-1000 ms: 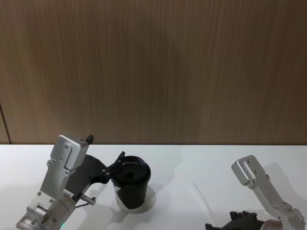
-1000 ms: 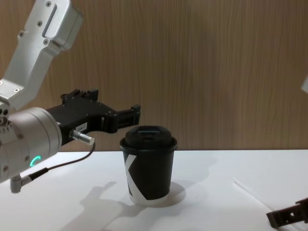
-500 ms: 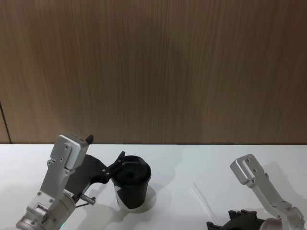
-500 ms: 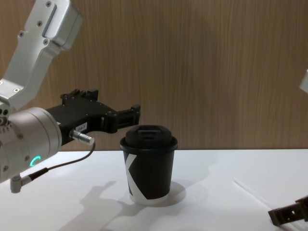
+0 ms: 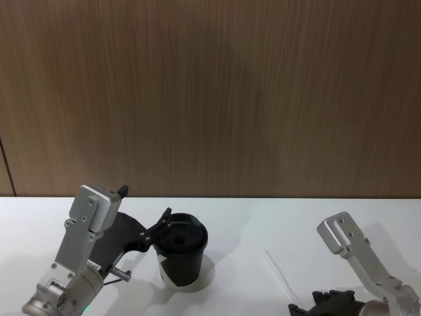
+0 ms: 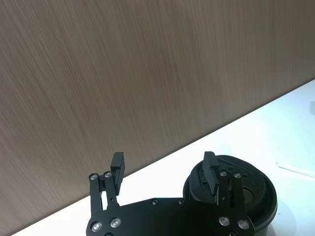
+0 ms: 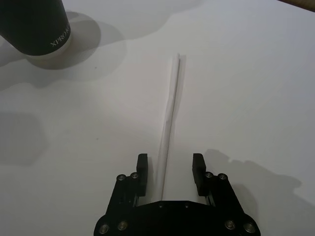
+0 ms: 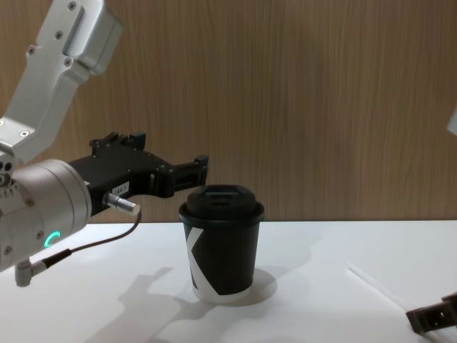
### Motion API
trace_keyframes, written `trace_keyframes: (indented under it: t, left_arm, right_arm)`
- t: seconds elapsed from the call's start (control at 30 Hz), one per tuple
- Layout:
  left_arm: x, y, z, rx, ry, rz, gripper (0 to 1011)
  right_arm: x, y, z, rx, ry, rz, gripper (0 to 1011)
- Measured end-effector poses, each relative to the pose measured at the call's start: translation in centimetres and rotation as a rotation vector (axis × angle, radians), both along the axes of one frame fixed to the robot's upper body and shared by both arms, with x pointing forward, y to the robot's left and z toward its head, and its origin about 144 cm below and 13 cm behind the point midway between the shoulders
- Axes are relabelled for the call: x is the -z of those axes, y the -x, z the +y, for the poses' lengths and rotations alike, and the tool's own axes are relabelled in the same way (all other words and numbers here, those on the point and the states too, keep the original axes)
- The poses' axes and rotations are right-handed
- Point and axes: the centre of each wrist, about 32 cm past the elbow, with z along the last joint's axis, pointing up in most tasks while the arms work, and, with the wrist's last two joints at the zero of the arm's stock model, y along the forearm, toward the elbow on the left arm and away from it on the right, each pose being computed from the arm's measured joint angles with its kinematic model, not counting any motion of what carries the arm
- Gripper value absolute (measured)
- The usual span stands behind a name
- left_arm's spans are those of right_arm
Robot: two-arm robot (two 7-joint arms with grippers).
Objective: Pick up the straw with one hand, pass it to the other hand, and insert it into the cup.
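Currently the straw is seen lying flat on the white desk, on the half toward the right edge and nearer the front edge than the far one, well apart from the cup. The cup is stood upright on the half toward the left edge, some way in from the far edge, with the lid on. Its white mark is turned to the robot's left.

The right hand is held low over the desk at the straw's near end. It is closing, 2 fingers spread, with the straw running between them. The straw sits closer to 1 finger than the other; contact cannot be told. Nothing is gripped.

The left hand is held in the air just left of the cup, slightly above lid height. It is released, 2 fingers spread wide. In the left wrist view 1 finger is seen over the lid and the other well clear of it; touching cannot be told. A green ring is lit on the silver wrist, and a thin cable is hung below it.

A wood-panel wall is seen behind the far edge.
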Motion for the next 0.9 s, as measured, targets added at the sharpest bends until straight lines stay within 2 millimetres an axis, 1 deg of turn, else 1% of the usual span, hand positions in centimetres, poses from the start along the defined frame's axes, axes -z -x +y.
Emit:
trace_keyframes:
  t: [0.07, 0.13, 0.17, 0.23, 0.27, 0.3, 0.33, 0.4, 0.47, 0.5, 0.53, 0.6, 0.7, 0.9]
  left_arm:
    - [0.00, 0.00, 0.00, 0.000, 0.000, 0.000, 1000]
    - [0.00, 0.00, 0.00, 0.000, 0.000, 0.000, 1000]
    - [0.00, 0.00, 0.00, 0.000, 0.000, 0.000, 1000]
    - [0.00, 0.00, 0.00, 0.000, 0.000, 0.000, 1000]
    - [0.00, 0.00, 0.00, 0.000, 0.000, 0.000, 1000]
    - [0.00, 0.00, 0.00, 0.000, 0.000, 0.000, 1000]
    - [0.00, 0.00, 0.00, 0.000, 0.000, 0.000, 1000]
    - [0.00, 0.00, 0.00, 0.000, 0.000, 0.000, 1000]
    - [0.00, 0.00, 0.00, 0.000, 0.000, 0.000, 1000]
    - [0.00, 0.00, 0.00, 0.000, 0.000, 0.000, 1000]
    - [0.00, 0.00, 0.00, 0.000, 0.000, 0.000, 1000]
    - [0.00, 0.00, 0.00, 0.000, 0.000, 0.000, 1000]
    - [0.00, 0.00, 0.00, 0.000, 0.000, 0.000, 1000]
    - [0.00, 0.00, 0.00, 0.000, 0.000, 0.000, 1000]
  right_arm:
    - [-0.03, 0.05, -0.01, 0.000, 0.001, 0.000, 554]
    - [-0.09, 0.15, -0.04, 0.000, 0.003, 0.001, 472]
    - [-0.09, 0.15, -0.04, 0.000, 0.003, 0.001, 472]
    - [-0.14, 0.25, -0.07, 0.000, 0.005, 0.001, 366]
    - [-0.14, 0.25, -0.07, 0.000, 0.005, 0.001, 366]
    - [-0.16, 0.29, -0.08, 0.000, 0.006, 0.002, 336]
    - [-0.18, 0.31, -0.09, 0.000, 0.006, 0.003, 285]
    - [-0.20, 0.36, -0.10, 0.000, 0.006, 0.003, 226]
    - [-0.23, 0.39, -0.10, -0.002, 0.005, 0.003, 194]
    - [-0.24, 0.42, -0.10, -0.003, 0.004, 0.003, 129]
    - [-0.24, 0.43, -0.09, -0.004, 0.004, 0.003, 114]
    - [-0.26, 0.45, -0.09, -0.005, 0.003, 0.003, 52]
    - [-0.28, 0.46, -0.07, -0.008, 0.001, 0.005, 21]
    - [-0.26, 0.45, -0.01, -0.014, -0.003, 0.008, 0]
